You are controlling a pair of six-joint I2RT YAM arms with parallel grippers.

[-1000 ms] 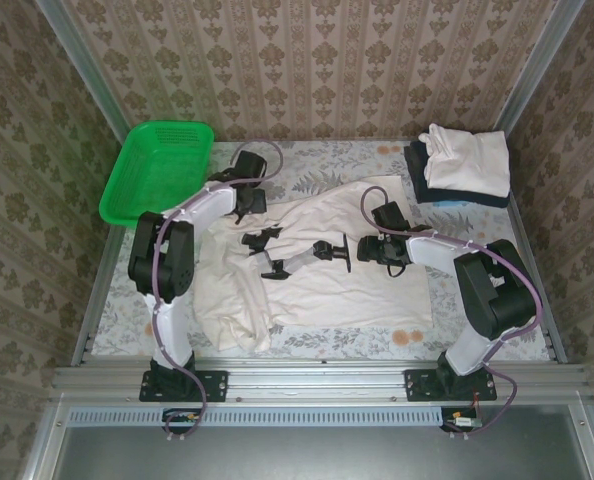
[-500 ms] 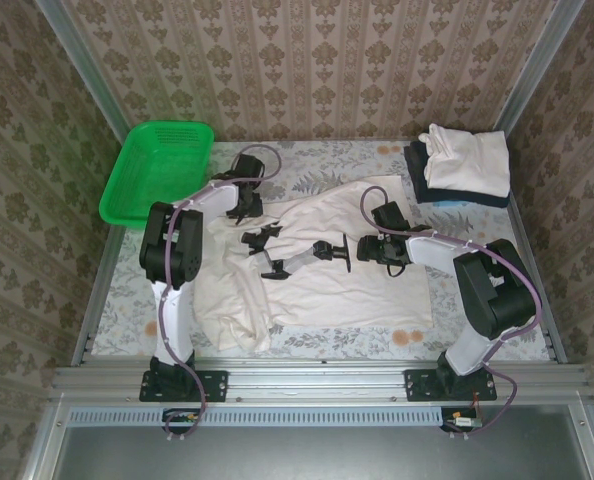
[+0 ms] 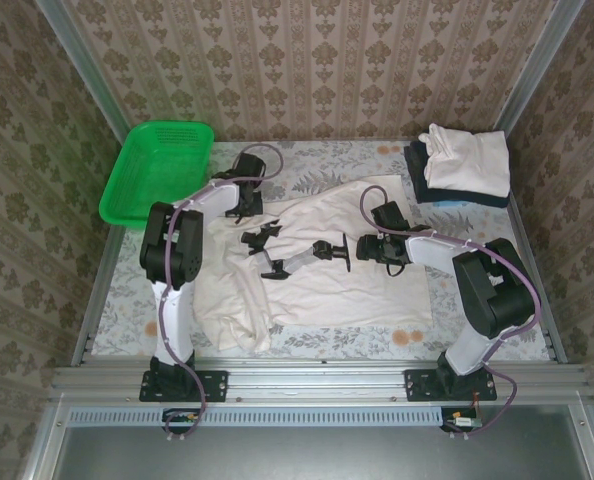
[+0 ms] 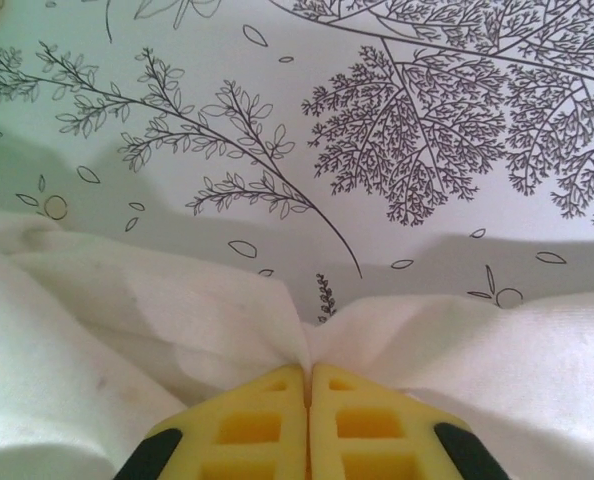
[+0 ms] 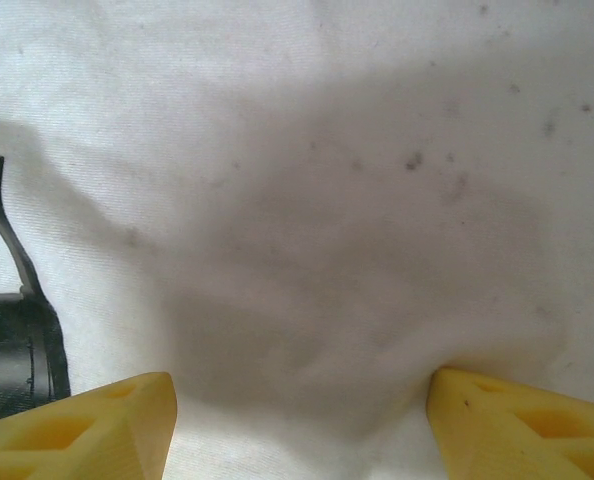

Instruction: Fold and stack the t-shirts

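Observation:
A cream-white t-shirt [image 3: 317,285] lies spread and rumpled across the middle of the table. My left gripper [image 3: 245,208] is at its back left edge, and its yellow fingers [image 4: 267,425] are shut on a pinched fold of that t-shirt [image 4: 177,320], with the printed tablecloth beyond. Over the right part of the cloth [image 5: 317,200], low down, my right gripper [image 3: 345,252] stands open with its yellow fingertips [image 5: 97,420] wide apart. A folded cream t-shirt [image 3: 467,158] rests on a dark navy folded one [image 3: 417,165] at the back right.
A green mesh basket [image 3: 157,170] stands at the back left corner. Black shapes [image 3: 265,252] lie on the spread shirt between the two grippers, and one dark piece [image 5: 17,350] is just left of my right fingers. Patterned walls close in three sides.
My left gripper has closed on the shirt's back edge after shifting slightly toward the back of the table. The right arm has not moved.

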